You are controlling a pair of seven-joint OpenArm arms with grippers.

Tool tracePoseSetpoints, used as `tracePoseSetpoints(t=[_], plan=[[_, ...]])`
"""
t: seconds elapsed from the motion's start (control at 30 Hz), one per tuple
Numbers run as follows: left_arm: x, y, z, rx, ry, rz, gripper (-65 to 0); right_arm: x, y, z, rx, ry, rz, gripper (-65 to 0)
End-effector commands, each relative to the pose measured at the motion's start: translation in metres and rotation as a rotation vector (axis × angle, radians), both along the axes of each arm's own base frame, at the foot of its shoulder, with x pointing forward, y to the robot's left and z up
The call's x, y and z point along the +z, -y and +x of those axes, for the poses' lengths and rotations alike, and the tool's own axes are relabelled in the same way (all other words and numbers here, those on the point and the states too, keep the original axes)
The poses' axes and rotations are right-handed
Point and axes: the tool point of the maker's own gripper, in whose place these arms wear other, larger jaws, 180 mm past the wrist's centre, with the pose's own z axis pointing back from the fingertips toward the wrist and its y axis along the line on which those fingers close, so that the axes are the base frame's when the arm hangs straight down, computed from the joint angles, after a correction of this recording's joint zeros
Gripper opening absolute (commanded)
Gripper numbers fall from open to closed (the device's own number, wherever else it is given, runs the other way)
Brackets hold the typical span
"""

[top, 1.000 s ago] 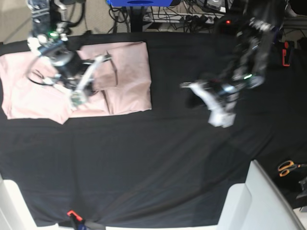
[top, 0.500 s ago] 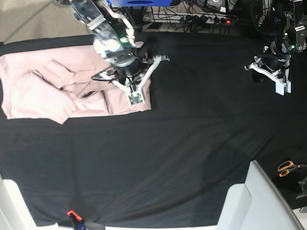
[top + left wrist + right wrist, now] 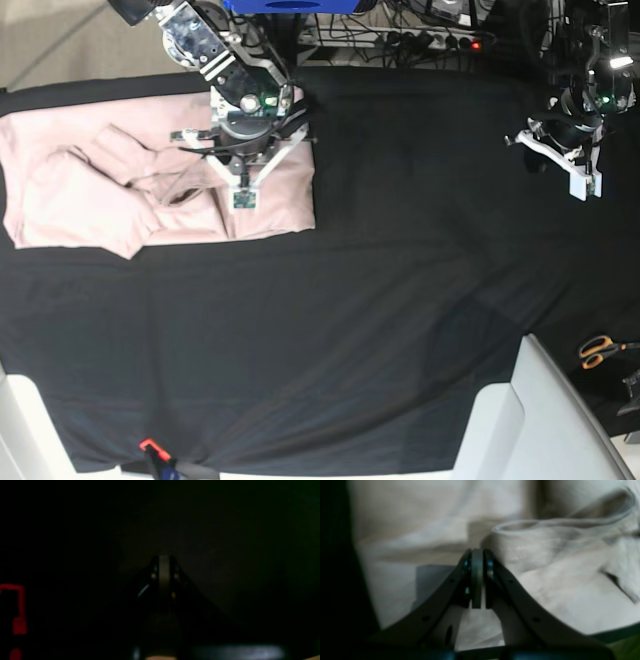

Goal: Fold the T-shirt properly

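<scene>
The pale pink T-shirt (image 3: 70, 190) lies at the back left of the black cloth, partly folded and rumpled, with a raised fold in its middle. My right gripper (image 3: 243, 198) hangs over the shirt's right part, jaws shut and empty. In the right wrist view the shut gripper (image 3: 477, 552) points at a rolled hem edge of the shirt (image 3: 557, 587). My left gripper (image 3: 583, 183) is at the far back right, away from the shirt. In the dark left wrist view it (image 3: 164, 558) looks shut over the black cloth.
A black cloth (image 3: 350, 330) covers the table. Orange-handled scissors (image 3: 600, 350) lie at the right edge. A white block (image 3: 540, 420) stands at the front right. A red clip (image 3: 150, 446) sits at the front edge. Cables and a blue object (image 3: 290, 5) lie behind.
My right gripper swept right across the shirt, then back left a little. The shirt's left part lies as before. My left arm pulled back to the far right and stopped.
</scene>
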Motion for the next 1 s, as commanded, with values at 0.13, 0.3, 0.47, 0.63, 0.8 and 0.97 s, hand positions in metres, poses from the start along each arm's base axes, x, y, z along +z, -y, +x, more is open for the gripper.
tracePoseSetpoints(t=[0.13, 0.3, 0.47, 0.63, 0.8, 0.97], plan=[[0.005, -0.002, 0.005, -0.019, 0.024, 0.055, -65.0, 0.004, 0.03, 0.011, -0.048, 0.035, -0.043, -64.2], [0.005, -0.001, 0.004, -0.023, 0.023, 0.055, -65.0, 0.005, 0.062, 0.007, -0.131, 0.033, -0.061, -64.2], [0.007, -0.001, 0.011, -0.022, 0.036, 0.058, -65.0, 0.014, 0.083, -0.002, -0.192, 0.026, -0.052, -64.2], [0.008, 0.0, 0.014, -0.023, 0.042, 0.055, -65.0, 0.017, 0.104, -0.011, -0.272, 0.011, -0.051, -63.9], [0.008, 0.002, 0.015, -0.028, 0.044, 0.052, -65.0, 0.026, 0.132, -0.013, -0.362, 0.033, -0.058, -63.9], [0.008, 0.003, 0.015, -0.029, 0.045, 0.052, -65.0, 0.089, 0.2, 0.004, -0.476, 0.254, -0.118, -63.9]])
